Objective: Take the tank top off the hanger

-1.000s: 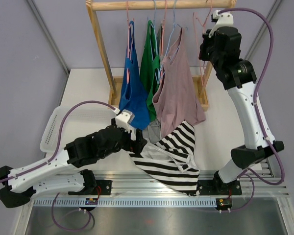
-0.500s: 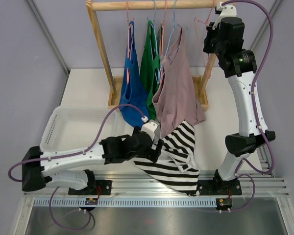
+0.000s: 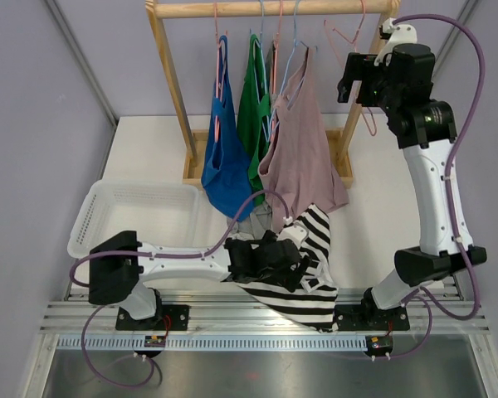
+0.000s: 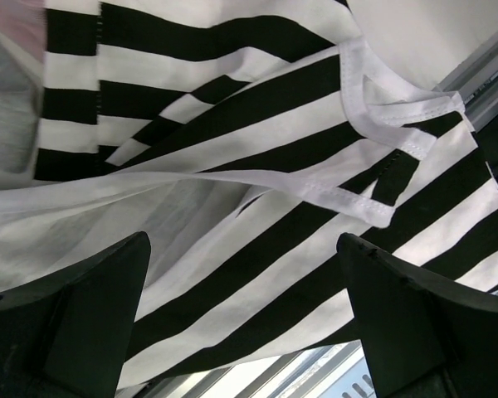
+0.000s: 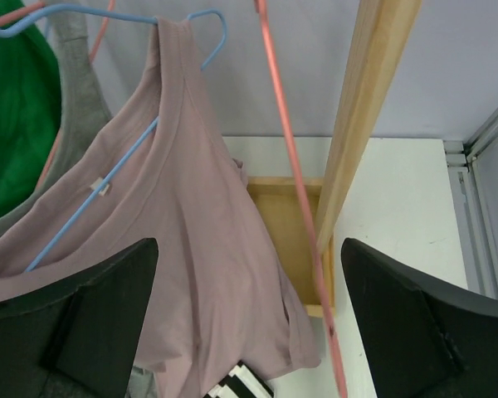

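Note:
The black-and-white striped tank top (image 3: pixel 303 274) lies crumpled on the table's front edge, off any hanger. My left gripper (image 3: pixel 297 259) hovers just above it, open, and the stripes (image 4: pixel 257 166) fill the gap between its fingers (image 4: pixel 242 239). High at the right end of the rack, a bare pink hanger (image 3: pixel 336 37) hangs from the rod. My right gripper (image 3: pixel 358 83) is beside it, open and holding nothing. In the right wrist view the pink hanger wire (image 5: pixel 290 166) runs down between the open fingers (image 5: pixel 249 242) without touching them.
The wooden rack (image 3: pixel 266 8) still carries a mauve top (image 3: pixel 303 149) on a blue hanger, plus green (image 3: pixel 253 108), blue (image 3: pixel 224 157) and grey tops. Its right post (image 5: pixel 361 124) stands close to my right gripper. A white basket (image 3: pixel 108 215) sits at the left.
My right gripper has opened and shifted right, beside the pink hanger. My left arm has swung right and now reaches over the striped tank top.

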